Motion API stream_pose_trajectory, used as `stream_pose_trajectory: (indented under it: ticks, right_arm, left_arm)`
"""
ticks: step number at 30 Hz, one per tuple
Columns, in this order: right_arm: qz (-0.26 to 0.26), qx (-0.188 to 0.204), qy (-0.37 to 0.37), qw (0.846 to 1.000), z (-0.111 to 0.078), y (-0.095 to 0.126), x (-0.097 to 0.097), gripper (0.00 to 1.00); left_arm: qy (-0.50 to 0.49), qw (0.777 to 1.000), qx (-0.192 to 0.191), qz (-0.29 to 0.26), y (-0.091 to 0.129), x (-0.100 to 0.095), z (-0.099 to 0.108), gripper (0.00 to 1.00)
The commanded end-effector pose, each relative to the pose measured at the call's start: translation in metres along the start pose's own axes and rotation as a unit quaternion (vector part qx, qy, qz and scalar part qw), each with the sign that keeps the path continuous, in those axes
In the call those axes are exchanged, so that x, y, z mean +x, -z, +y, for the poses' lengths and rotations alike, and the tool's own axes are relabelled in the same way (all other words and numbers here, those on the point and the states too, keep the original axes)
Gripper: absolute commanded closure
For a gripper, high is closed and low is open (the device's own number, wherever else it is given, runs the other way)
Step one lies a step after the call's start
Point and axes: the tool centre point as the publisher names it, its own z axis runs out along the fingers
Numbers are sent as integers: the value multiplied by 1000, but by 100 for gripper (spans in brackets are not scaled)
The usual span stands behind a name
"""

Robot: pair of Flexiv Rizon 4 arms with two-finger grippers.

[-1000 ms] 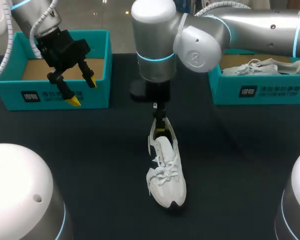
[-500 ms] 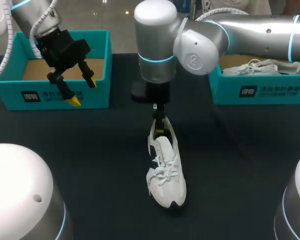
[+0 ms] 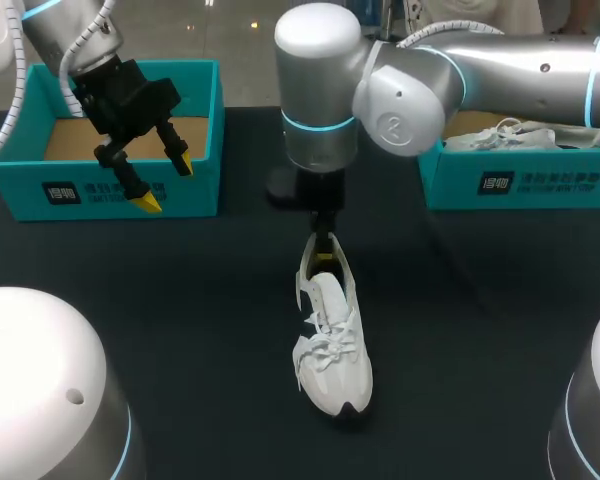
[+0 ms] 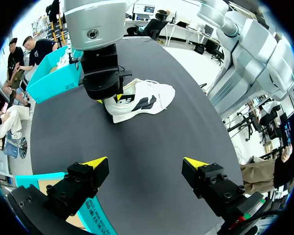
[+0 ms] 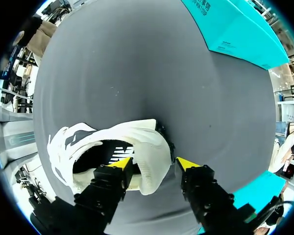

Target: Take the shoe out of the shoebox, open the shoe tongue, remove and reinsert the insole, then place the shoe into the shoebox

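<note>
The white shoe [image 3: 330,340] stands upright in the middle of the dark table [image 3: 180,300], out of its box, toe towards the head camera and heel towards the far side. Its laces look done up and the tongue looks closed.

Your right gripper [image 3: 323,252] points straight down at the heel. In the right wrist view, its fingers straddle the back wall of the shoe. One yellow tip sits over the opening, above the dark insole [image 5: 105,159], and the other sits just outside the heel. The gap is moderate, and I cannot see both tips pressing on the wall, so I judge that it grips nothing yet.

Your main risk is likely a bad pinch. If you close here, the inner finger may trap the insole edge against the heel wall, or fold the soft collar. Nothing steadies the shoe, so a push or pull at the heel may tip or slide it.

Your left gripper [image 3: 166,183] is well away from the shoe, hanging in front of the left teal shoebox [image 3: 195,195]. Its fingers are spread wide and hold nothing, so it cannot brace the shoe from there.

The right teal shoebox [image 3: 540,185] holds a second white shoe [image 3: 525,135].
</note>
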Motion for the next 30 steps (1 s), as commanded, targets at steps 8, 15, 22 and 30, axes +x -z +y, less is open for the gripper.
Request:
stream_pose_trajectory:
  ticks: [8, 15, 22, 30]
  right_arm:
    - [-1, -11, 1, 1000, 8, -8, 8, 100]
    - [-5, -12, 1, 1000, 13, 1, 15, 100]
    - [-20, 13, -3, 1000, 5, 55, 11, 100]
    - [-66, 66, 4, 996, -17, 157, -6, 100]
  left_arm:
    - [0, 1000, -1, 1, 1, 0, 0, 0]
    - [0, 1000, -1, 1, 1, 0, 0, 0]
    - [0, 1000, -1, 1, 1, 0, 0, 0]
    - [0, 1000, -1, 1, 1, 0, 0, 0]
